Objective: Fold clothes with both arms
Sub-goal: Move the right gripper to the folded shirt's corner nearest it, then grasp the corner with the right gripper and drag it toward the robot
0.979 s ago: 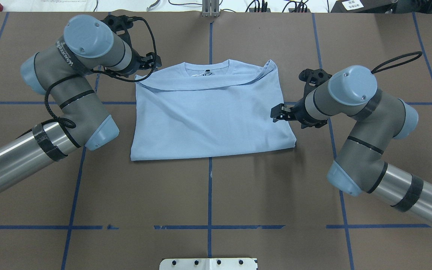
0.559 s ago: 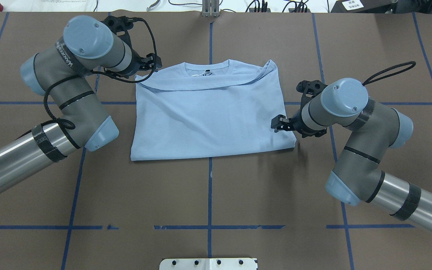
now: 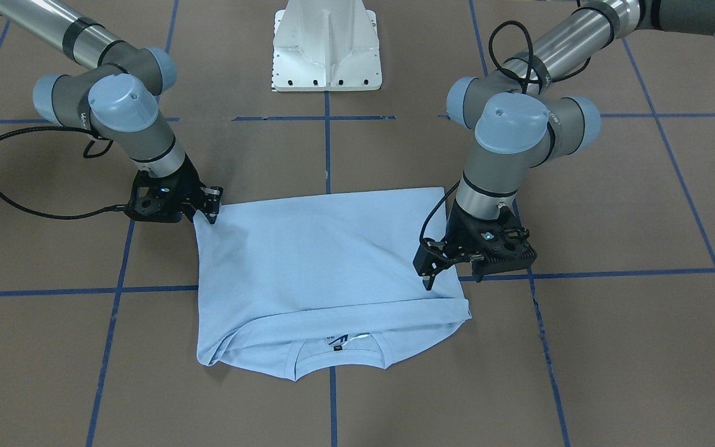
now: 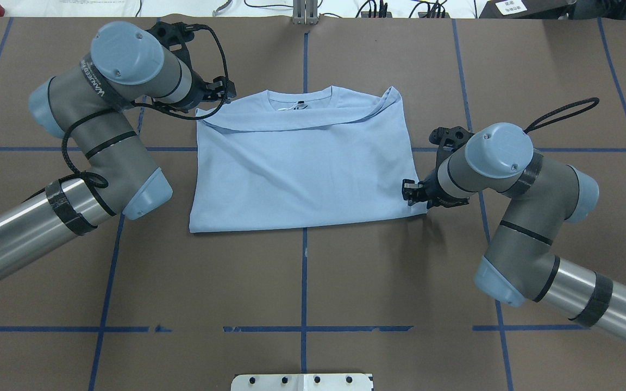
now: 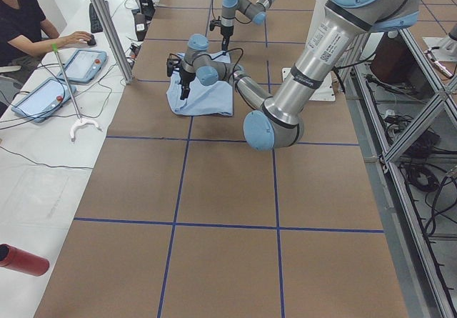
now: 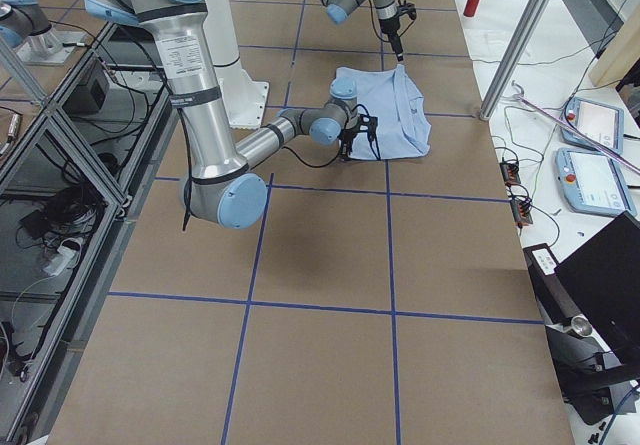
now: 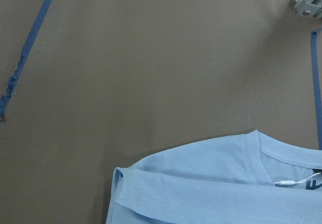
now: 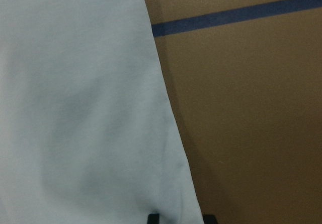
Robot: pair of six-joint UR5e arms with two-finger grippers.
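The clothes are one pale light-blue T-shirt (image 4: 302, 168) (image 3: 314, 261), folded into a rectangle on the brown table with its neckline on the far side. My left gripper (image 4: 225, 91) (image 3: 430, 276) hovers open above the shirt's far left shoulder corner; the left wrist view shows that corner and the collar (image 7: 226, 183) from above. My right gripper (image 4: 411, 193) (image 3: 211, 205) is low at the shirt's near right corner. It is closing. In the right wrist view its fingertips (image 8: 153, 217) straddle the fabric's edge (image 8: 75, 108). The chest print is hidden.
The white pedestal base (image 3: 328, 46) (image 4: 302, 382) stands at the table's near edge. Blue tape lines (image 4: 303, 271) grid the brown surface. A person (image 5: 21, 18) sits at a side bench with tablets (image 5: 86, 64). A red bottle (image 5: 21, 261) lies beside the table.
My right gripper has moved along the shirt's right edge toward the robot and down to the near right corner. The left arm has barely moved.
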